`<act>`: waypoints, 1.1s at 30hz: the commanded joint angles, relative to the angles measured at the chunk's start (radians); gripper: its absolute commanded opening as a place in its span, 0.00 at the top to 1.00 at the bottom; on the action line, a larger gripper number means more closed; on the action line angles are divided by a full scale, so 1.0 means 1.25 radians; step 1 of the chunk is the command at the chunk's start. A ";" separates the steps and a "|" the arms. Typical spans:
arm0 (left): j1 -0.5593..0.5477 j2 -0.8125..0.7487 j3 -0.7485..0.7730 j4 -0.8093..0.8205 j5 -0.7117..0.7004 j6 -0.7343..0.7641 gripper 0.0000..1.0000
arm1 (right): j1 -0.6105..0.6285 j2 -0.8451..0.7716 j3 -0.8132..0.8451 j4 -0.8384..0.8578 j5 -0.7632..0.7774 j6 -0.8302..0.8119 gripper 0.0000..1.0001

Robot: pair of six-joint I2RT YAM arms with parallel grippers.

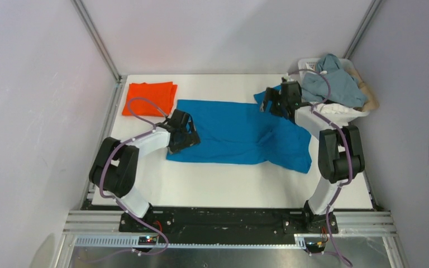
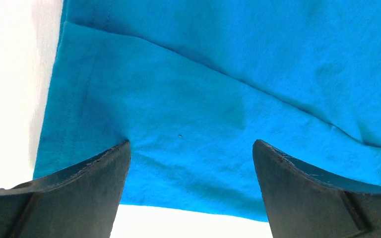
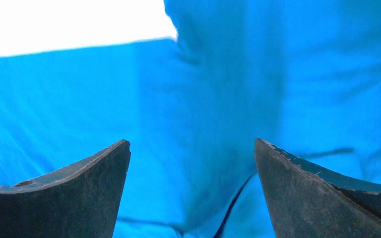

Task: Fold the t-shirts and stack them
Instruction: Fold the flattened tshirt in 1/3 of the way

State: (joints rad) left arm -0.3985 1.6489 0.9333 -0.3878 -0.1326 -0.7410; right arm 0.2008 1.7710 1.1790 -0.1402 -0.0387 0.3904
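Note:
The bright blue t-shirt [image 1: 234, 131] lies spread across the middle of the white table, partly folded lengthwise, with a rumpled flap at its right end. The orange t-shirt [image 1: 149, 98] lies folded at the back left. My left gripper [image 1: 185, 139] is open, low over the blue shirt's left end near its front edge; blue cloth [image 2: 193, 99] shows between its fingers. My right gripper [image 1: 269, 103] is open over the shirt's back right corner; blue cloth [image 3: 193, 99] with creases fills its view. Neither holds anything.
A white basket [image 1: 351, 113] with grey-blue clothes [image 1: 333, 84] stands at the back right, just behind the right arm. White table [image 1: 229, 184] shows in front of the blue shirt. Frame posts and walls bound the table.

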 commanded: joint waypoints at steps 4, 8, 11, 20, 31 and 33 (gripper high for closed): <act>0.013 -0.014 -0.051 -0.017 -0.051 0.004 0.00 | 0.006 -0.009 0.131 -0.116 0.123 -0.066 0.01; 0.012 -0.019 -0.041 -0.017 -0.058 0.011 0.00 | 0.065 -0.081 0.029 -0.200 0.182 -0.029 0.01; 0.013 -0.017 -0.041 -0.018 -0.063 0.011 0.00 | 0.080 -0.125 -0.060 -0.239 0.154 0.090 0.01; 0.013 -0.063 -0.125 -0.018 -0.076 -0.011 0.00 | 0.094 -0.229 -0.347 -0.181 -0.009 0.190 0.01; -0.041 -0.325 -0.402 -0.025 -0.005 -0.112 0.00 | 0.149 -0.540 -0.552 -0.335 0.025 0.207 0.01; -0.058 -0.380 -0.451 -0.033 0.007 -0.148 0.00 | 0.169 -0.586 -0.574 -0.371 0.042 0.233 0.01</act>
State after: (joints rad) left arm -0.4351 1.2228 0.5186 -0.2714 -0.1967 -0.8169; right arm 0.3794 1.1278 0.5201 -0.4255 -0.0265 0.6296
